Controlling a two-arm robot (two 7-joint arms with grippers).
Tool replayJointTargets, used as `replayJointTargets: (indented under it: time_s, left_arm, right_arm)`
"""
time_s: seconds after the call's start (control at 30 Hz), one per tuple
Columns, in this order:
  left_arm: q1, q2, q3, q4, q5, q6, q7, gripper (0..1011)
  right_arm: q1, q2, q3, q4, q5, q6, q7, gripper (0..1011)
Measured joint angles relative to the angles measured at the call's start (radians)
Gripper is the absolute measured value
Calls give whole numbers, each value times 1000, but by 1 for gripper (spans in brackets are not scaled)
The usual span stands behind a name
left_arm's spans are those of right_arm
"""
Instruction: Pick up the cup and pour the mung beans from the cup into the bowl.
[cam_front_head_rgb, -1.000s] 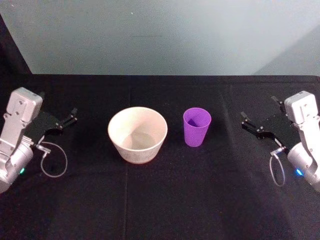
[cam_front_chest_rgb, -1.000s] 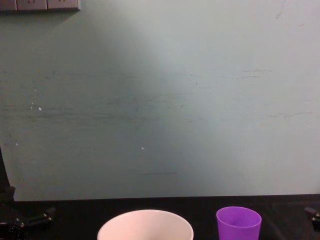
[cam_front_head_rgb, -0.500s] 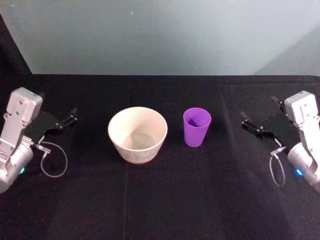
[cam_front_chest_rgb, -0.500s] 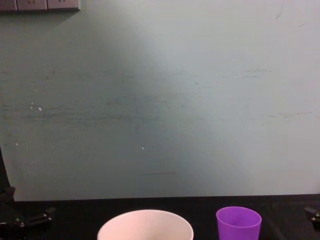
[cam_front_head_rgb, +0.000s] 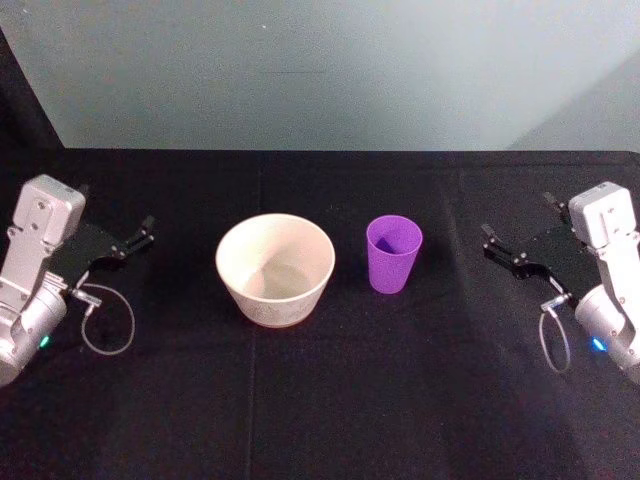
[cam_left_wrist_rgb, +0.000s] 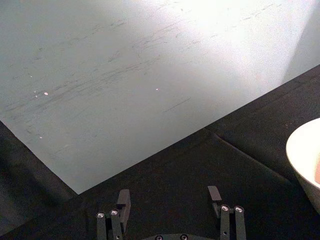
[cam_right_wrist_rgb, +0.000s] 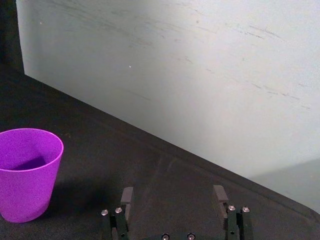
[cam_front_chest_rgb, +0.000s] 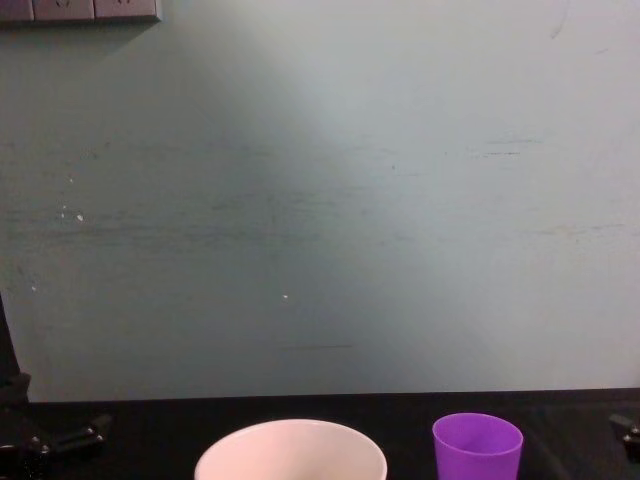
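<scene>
Purple cup (cam_front_head_rgb: 394, 253) upright on the black worktop (cam_front_head_rgb: 330, 400), just right of the cream bowl (cam_front_head_rgb: 275, 268) (apart, not touching). Left end effector (cam_left_wrist_rgb: 169, 194) at far left, right end effector (cam_right_wrist_rgb: 173, 191) at far right, both spread wide, holding nothing.

dim, soft light; glare brightens the wall (cam_left_wrist_rgb: 225, 35).

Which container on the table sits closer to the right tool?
The small purple cup: it stands upright between the wide cream bowl and the open right tool, touching neither; the bowl is farther left.
</scene>
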Motion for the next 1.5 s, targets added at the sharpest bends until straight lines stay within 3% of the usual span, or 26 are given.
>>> replayJointTargets:
  time_s: [1.17, 1.5]
  left_arm:
    - [0, 0, 0, 0, 0, 0, 0, 1000]
    - [0, 0, 0, 0, 0, 0, 0, 1000]
  right_arm:
    - [0, 0, 0, 0, 0, 0, 0, 1000]
    - [-75, 16, 23, -67, 12, 14, 34, 1000]
